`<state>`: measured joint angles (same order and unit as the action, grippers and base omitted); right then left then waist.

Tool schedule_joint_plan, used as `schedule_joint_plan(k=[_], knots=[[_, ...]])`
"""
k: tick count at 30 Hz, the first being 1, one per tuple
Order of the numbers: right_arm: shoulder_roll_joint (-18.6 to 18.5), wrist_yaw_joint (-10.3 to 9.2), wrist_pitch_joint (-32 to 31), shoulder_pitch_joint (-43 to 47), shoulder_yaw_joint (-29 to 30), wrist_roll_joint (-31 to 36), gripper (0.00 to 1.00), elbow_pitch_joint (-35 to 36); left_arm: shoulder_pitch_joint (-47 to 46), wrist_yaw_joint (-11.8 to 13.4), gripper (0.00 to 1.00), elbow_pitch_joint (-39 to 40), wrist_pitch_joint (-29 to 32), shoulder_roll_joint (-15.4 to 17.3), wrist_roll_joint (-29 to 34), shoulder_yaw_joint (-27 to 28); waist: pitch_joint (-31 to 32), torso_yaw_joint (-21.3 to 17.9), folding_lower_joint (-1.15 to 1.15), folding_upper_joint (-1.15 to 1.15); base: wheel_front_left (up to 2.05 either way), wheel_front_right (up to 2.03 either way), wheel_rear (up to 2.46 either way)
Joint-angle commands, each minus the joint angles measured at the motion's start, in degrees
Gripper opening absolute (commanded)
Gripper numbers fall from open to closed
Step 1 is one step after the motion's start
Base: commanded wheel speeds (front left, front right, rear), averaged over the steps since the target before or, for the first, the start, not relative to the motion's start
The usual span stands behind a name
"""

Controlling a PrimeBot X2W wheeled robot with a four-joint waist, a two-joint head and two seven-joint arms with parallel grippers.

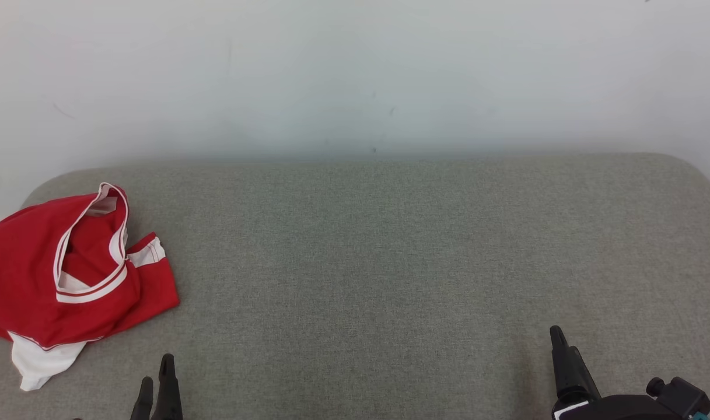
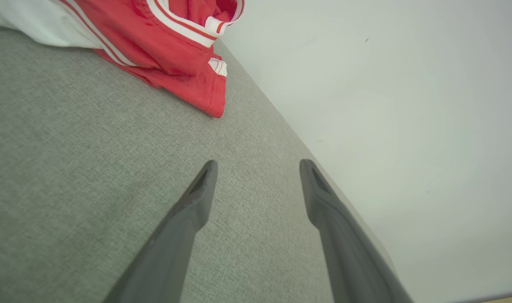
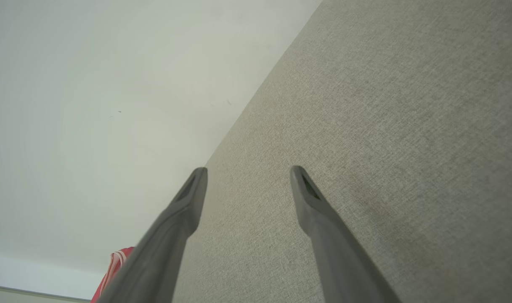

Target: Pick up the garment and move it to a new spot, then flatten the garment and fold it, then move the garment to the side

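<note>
Grey-beige woven fabric covers the padded surface [image 1: 390, 262], a tight, even weave with faint mottling and no creases. Its far edge runs along a plain white wall [image 1: 355, 70], and both far corners are rounded off. The wall is matt, marked by a few small dark specks and one short faint scuff toward the left. A pale strip shows at the wall's foot past the surface's left end. The red jersey [image 1: 51, 274] lies crumpled at the far left of the surface, close to the left edge and near the wall. Its white-and-red striped neckband is turned up and gaping, a white-hemmed sleeve pokes out to the right, and a white panel trails toward the near edge. The left gripper [image 2: 259, 164] hovers over bare weave near the jersey's near side, apart from the cloth, fingers spread wide with nothing held. The right gripper [image 3: 248, 169] is well apart from it, at the near right of the surface, fingers likewise wide apart, gripping nothing and pointing toward the wall line.
</note>
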<state>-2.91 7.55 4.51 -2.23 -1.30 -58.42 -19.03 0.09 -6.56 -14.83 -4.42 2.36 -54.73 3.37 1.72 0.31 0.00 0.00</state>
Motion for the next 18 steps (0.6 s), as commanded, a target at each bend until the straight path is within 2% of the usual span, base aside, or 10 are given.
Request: schedule_joint_plan(k=[1, 18], knots=[[-0.6, -0.05, 0.7, -0.1, -0.4, 2.8, 1.0, 0.2, 0.3, -0.2, 1.0, 0.8, -0.7, 0.4, 2.9, -0.2, 0.1, 0.0, 0.0, 0.0, 0.0, 0.0, 0.0], [-1.0, -0.06, 3.2, 0.2, -2.2, 15.2, 1.0, -3.3, 1.7, -0.3, 1.0, 1.5, -3.5, 0.5, 17.8, -1.4, 1.2, 0.2, 0.0, 0.0, 0.0, 0.0, 0.0]])
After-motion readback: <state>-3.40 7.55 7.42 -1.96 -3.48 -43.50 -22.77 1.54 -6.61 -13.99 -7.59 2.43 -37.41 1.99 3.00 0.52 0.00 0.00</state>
